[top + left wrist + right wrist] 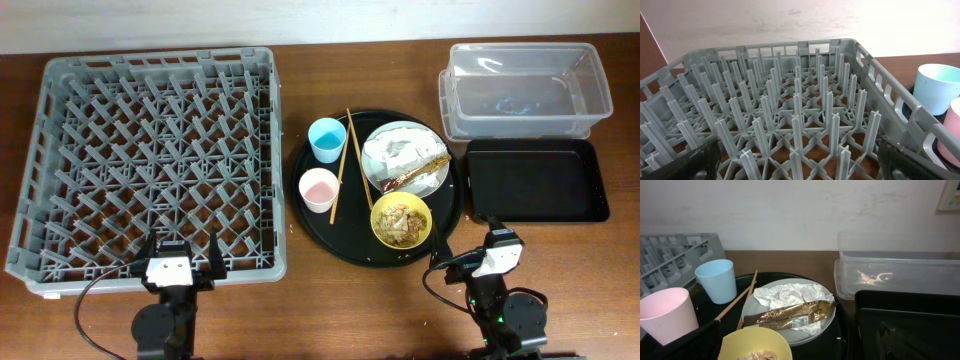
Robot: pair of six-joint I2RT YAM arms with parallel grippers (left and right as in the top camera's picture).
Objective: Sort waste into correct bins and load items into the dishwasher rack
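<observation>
Grey plastic dishwasher rack (160,57) is sitting at the left of the bench, pegs bare, nothing loaded yet. Left end effector (181,250) is hovering at its near edge, fingers spread wide, carrying nothing. Right end effector (497,240) is hanging near the bench front. Both fingers are showing, far apart at the low left and low right of its wrist view, so I am reading it as spread and empty.

All goods are resting on the round black tray (310,215), between the rack and the bins.

- Napkins (395,152) are lying crumpled on the plate (436,180), with the brown-gold wrapper (420,172) draping across them. Likely feather-light and soft, crushing under the fingers. Pinching a raised fold from above is looking best. The wrapper is looking slick and may slide off or ride along.
- Food scraps (403,222) are filling the yellow bowl (378,212). Crumbly, not pinchable. Tipping the bowl by its rim is seeming the safer way.
- Pink cup (319,189) and blue cup (326,138) are standing upright near each other. Probably light, stiff and smooth, so best taken with one finger inside the wall and one outside.
- Chopsticks (343,165) are lying between cups and plate. Thin and prone to rolling, so I am favouring a pinch across both at mid-length.
- The plate is looking hard with a low edge, so its rim is offering the only hold.

Clear tub (600,90) and black rectangular tray (540,180) are waiting at the right.
</observation>
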